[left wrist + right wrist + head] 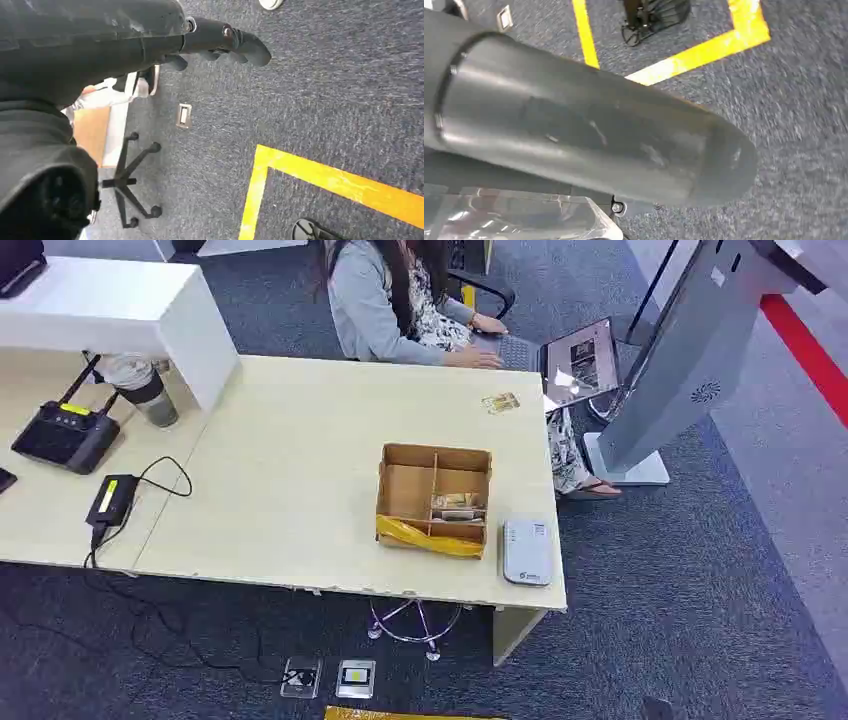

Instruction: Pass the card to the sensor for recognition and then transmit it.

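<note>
White plastic sensor (527,551) lies flat at the desk's (300,500) near right corner, long axis running near to far, just beside the cardboard box (434,498). The card (457,502) rests near the desk's far right corner; its heading cannot be told. Bare desk surface extends left of the box and beyond it. The left robot hand (220,45) hangs over the carpet, fingers loosely curled, holding nothing. The right robot hand's (604,145) state cannot be told. Farther off, a person (400,300) types at a laptop (570,360).
</note>
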Motion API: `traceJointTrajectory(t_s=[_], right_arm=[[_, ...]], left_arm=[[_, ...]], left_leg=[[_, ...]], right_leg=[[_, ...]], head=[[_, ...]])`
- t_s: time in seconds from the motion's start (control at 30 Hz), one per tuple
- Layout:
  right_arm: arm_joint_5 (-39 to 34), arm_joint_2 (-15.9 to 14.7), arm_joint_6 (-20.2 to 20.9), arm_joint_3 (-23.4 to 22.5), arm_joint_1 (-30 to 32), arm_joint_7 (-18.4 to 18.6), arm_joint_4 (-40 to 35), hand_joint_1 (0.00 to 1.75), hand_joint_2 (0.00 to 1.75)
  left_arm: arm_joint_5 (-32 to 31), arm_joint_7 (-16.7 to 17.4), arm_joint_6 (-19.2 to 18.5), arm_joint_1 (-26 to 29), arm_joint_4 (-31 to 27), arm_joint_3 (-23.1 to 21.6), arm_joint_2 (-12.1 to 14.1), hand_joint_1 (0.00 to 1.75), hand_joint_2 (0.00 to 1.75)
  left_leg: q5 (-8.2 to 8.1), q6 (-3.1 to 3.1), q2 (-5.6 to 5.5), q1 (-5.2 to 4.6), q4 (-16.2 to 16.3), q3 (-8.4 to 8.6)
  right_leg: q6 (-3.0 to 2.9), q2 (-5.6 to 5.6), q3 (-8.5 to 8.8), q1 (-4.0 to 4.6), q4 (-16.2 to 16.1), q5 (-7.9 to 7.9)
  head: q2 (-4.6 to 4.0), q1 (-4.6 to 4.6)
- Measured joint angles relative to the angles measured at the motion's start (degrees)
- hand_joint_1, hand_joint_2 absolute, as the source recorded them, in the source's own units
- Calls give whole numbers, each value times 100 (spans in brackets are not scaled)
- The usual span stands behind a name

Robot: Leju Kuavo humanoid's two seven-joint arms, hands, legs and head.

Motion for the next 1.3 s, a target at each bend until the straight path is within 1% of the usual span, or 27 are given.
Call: traceJointTrajectory(t_s=[0.07, 0.17, 0.27, 0.33, 0.37, 0.4, 0.43, 0.5, 0.6, 0.7, 0.8, 0.83, 0.9, 1.03, 1.07, 1.17, 1.23, 1.3], right_arm=[[-151, -112, 31, -35, -4, -31, -11, 0, 0], [-420, -575, 241, -158, -8, -236, -79, 0, 0], [-592, -1216, 439, -358, -38, -579, -179, 0, 0], [-649, -1660, 601, -498, -72, -791, -223, 0, 0], [-653, -1817, 667, -540, -97, -859, -234, 0, 0], [-649, -2047, 772, -599, -144, -940, -251, 0, 175], [-630, -2283, 893, -658, -222, -988, -264, 0, 175], [-528, -2591, 1069, -689, -439, -1023, -295, 0, 175], [-260, -3028, 1165, -693, -951, -1113, -352, 0, 175], [-41, -3377, 1154, -642, -1589, -1113, -418, 0, 175], [197, -3553, 994, -526, -2190, -1141, -500, 0, 175], [291, -3596, 922, -465, -2400, -1196, -525, 0, 175], [398, -3641, 916, -345, -2787, -1333, -582, 0, 175], [653, -3631, 1020, -6, -3481, -1512, -743, 0, 175], [756, -3596, 1077, 140, -3722, -1552, -793, 0, 175], [881, -3479, 1183, 473, -4115, -1488, -973, 0, 175], [874, -3320, 1233, 801, -4322, -1344, -1168, 0, 175], [877, -3197, 1246, 1146, -4482, -1294, -1349, 0, 175]], left_arm=[[4, -37, 0, 0, 0, 0, 2, 0, 0], [11, -103, -44, 0, 0, 0, 39, 0, 0], [-87, -120, -153, 2, 2, -7, 100, 0, 0], [-177, -205, -240, 1, 4, -20, 144, 0, 0], [-206, -238, -258, 2, 7, -24, 164, 0, 0], [-269, -304, -304, 2, 11, -26, 186, 0, 0], [-330, -367, -339, 2, 22, -26, 212, 0, 0], [-396, -426, -380, 1, 31, -28, 245, 0, 0], [-426, -542, -413, -2, 35, -28, 280, 0, 0], [-461, -614, -415, -2, 35, -28, 291, 0, 0], [-483, -621, -420, -4, 35, -28, 302, 0, 0], [-487, -621, -428, -5, 35, -28, 306, 0, 0], [-535, -623, -428, -4, 35, -28, 315, 0, 0], [-612, -623, -420, -20, 35, -28, 321, 0, 0], [-647, -623, -422, -23, 35, -28, 328, 0, 0], [-752, -623, -450, -45, 35, -28, 334, 0, 0], [-837, -632, -483, -46, 35, -28, 354, 0, 0], [-922, -673, -509, -60, 35, -28, 365, 0, 0]], left_leg=[[0, 0, 0, -2, 0, 0], [0, 1, 0, -16, 1, 0], [-5, 9, 0, -20, 2, 0], [-7, 12, 0, -30, 1, 0], [-7, 13, 0, -31, 1, 0], [-7, 14, 1, -31, 1, -1], [-8, 14, 3, -31, 1, -2], [-8, 14, 15, -31, 1, -1], [-6, 16, 28, -32, 2, 2], [2, 23, 28, -31, 2, -1], [4, 24, 24, -32, 2, -2], [5, 25, 20, -31, 2, -3], [6, 25, 18, -30, 2, -10], [6, 25, 12, -31, 2, -13], [7, 25, 11, -31, 1, -22], [15, 24, -2, -30, 2, -20], [17, 23, -3, -30, 2, -22], [20, 22, -5, -30, 2, -21]], right_leg=[[0, 0, 0, -2, 0, 0], [2, -2, 0, -16, 0, 1], [5, 0, -1, -21, -1, 2], [6, -1, -1, -32, -1, 2], [7, -1, -2, -34, -1, 3], [7, 0, -2, -34, -1, 3], [12, 0, -2, -34, -1, 6], [13, 8, -7, -35, -1, 7], [17, 21, -10, -36, 1, 11], [18, 21, -7, -35, 4, 13], [18, 16, -8, -35, 6, 13], [18, 14, -8, -34, 8, 13], [18, 14, -8, -34, 11, 13], [18, 9, -9, -34, 16, 13], [18, 10, -9, -34, 23, 13], [18, -12, -11, -33, 24, 13], [17, -12, -14, -33, 29, 13], [17, -15, -16, -33, 29, 13]], head=[[0, 0], [0, -2], [0, 2], [0, -2], [0, 2], [0, 0], [0, 2], [0, 0], [0, -2], [0, -4], [0, -2], [0, -2], [0, -2], [0, 0], [0, -2], [0, 0], [0, -4], [0, 0]])
